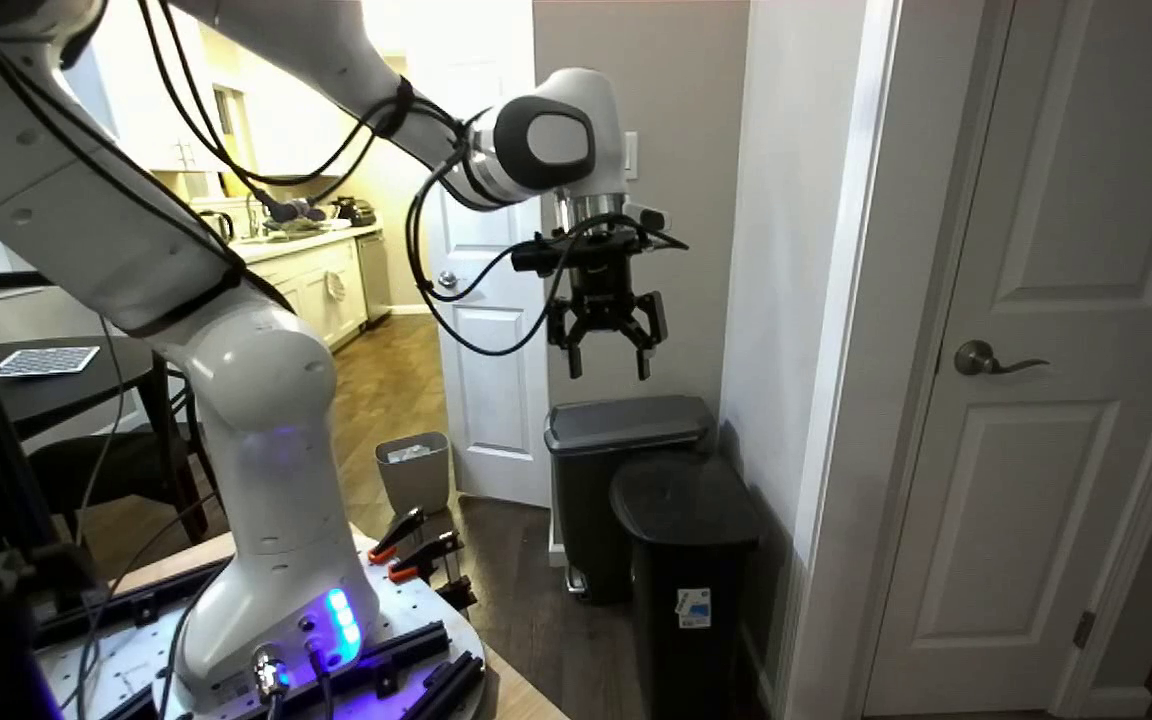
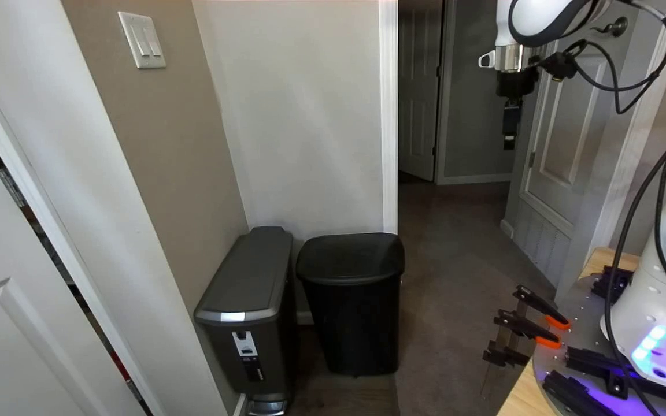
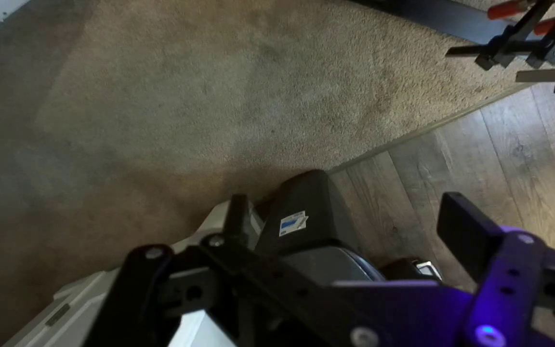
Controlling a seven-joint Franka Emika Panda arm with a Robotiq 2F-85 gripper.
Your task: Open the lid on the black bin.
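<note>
— Before we speak of small things, why does the arm (image 1: pixel 256 400) reach so high?
— Probably to have room for coming down from above.
— And what stands lower?
— In both exterior views, the grey bin (image 2: pixel 263 332) and the black bin (image 2: pixel 353 323) stand side by side. The grey bin is just beside the wall (image 2: pixel 165 144), perhaps so that the way is free.
— Where is the lid (image 2: pixel 351 257)?
— It covers the black bin, flat and closed, so I judge that the opening is not begun.
— And the gripper (image 1: pixel 609 368)?
— It is spread and points downward, with nothing between its tips. It hangs higher than the lid, apart from it. I suppose this width is for taking the lid's edge.
— What is difficult to see?
— In an exterior view, the black bin (image 1: pixel 691 650) is cut off below, and it hides part of the grey bin. In the wrist view, the gripper covers part of the lid. How it is hinged I cannot make out, black upon black. The label (image 1: pixel 693 608) on the black bin is too small for reading.
</note>
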